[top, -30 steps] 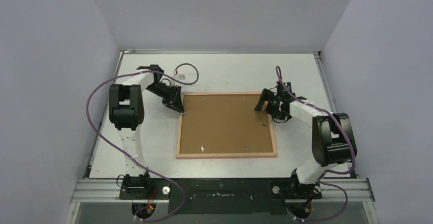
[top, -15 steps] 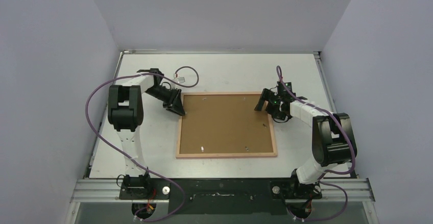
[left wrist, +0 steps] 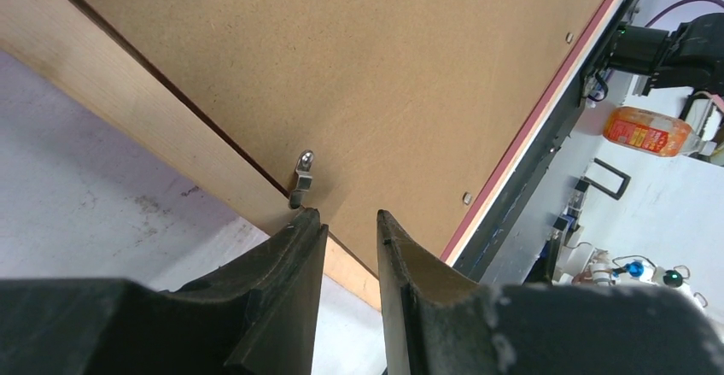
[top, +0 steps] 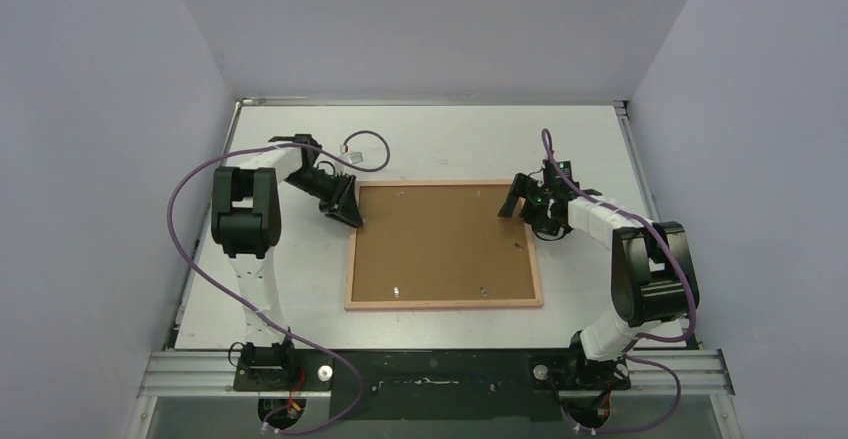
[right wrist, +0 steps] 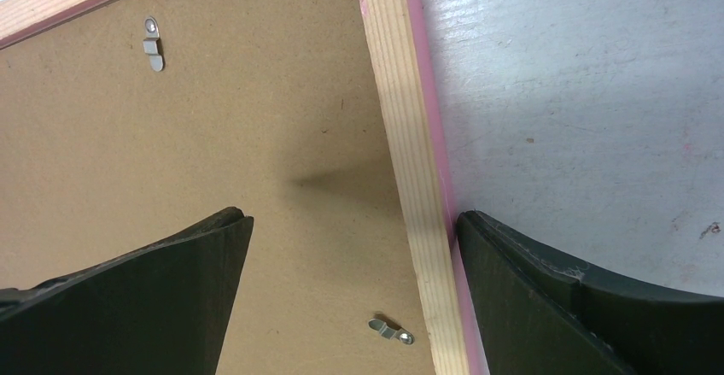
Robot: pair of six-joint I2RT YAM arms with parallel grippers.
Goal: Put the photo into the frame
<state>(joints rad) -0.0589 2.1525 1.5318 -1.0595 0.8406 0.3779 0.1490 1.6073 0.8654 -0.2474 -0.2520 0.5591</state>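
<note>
- Salmon-pink, wood-edged rectangular picture frame (top: pixel 445 304) lies face down on the white table (top: pixel 450 144), between the two arms.
- Brown hardboard backing panel (top: pixel 440 244) sits inside the frame's border and fills it edge to edge. It is the only content that shows.
- No view shows the photo, with its white side or its sea scene. It may be under the backing, but the pictures cannot confirm that.
- Small metal turn clips (left wrist: pixel 302 178) dot the border. The one at the left edge reaches from the wood onto the hardboard, and others show near the far, near and right edges.
- Left gripper (left wrist: pixel 350 217) hovers at the frame's left edge with its tips just beside that clip. Its jaws are narrowly apart and nothing is between them.
- Right gripper (right wrist: pixel 352 221) straddles the right border with its jaws spread wide, one finger over the hardboard and the other over the bare table. It grips nothing.
- Progress, as a judgement: the backing is seated, so the task looks late-stage. Checking or turning the clips seems to be what remains, if the photo is indeed inside.
</note>
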